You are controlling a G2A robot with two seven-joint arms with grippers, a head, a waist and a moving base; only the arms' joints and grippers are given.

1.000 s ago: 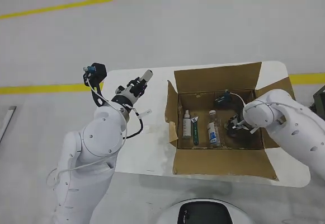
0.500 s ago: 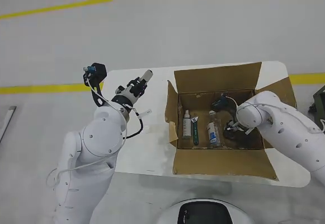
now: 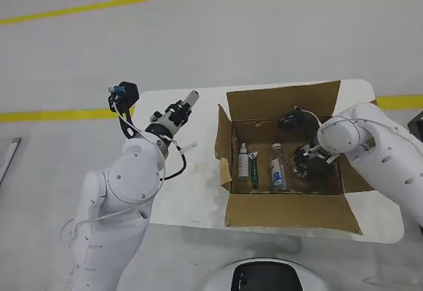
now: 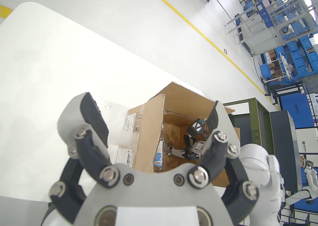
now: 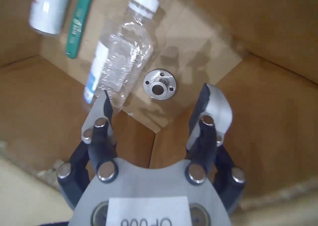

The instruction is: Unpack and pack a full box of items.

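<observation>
Inside the box [image 3: 291, 211], the right tool [image 5: 156, 95] hangs spread and empty.
Flange [image 5: 160, 87], clear bottle [image 5: 119, 55] and wrench [image 5: 79, 18] lie on its floor; left tool [image 4: 151, 102], also spread, hovers over the table [image 3: 200, 193].

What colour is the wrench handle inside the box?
Green wrench handle, clearest in the right wrist view.

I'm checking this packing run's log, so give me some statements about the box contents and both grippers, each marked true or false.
1. The right gripper is shut on the clear bottle. False: it is open and empty, over the metal flange in the box.
2. The clear bottle lies on its side. True.
3. The left gripper is open and empty, over the table. True.
4. The green-handled wrench lies on the table. False: it lies in the box between the white bottle and the clear bottle.
</observation>
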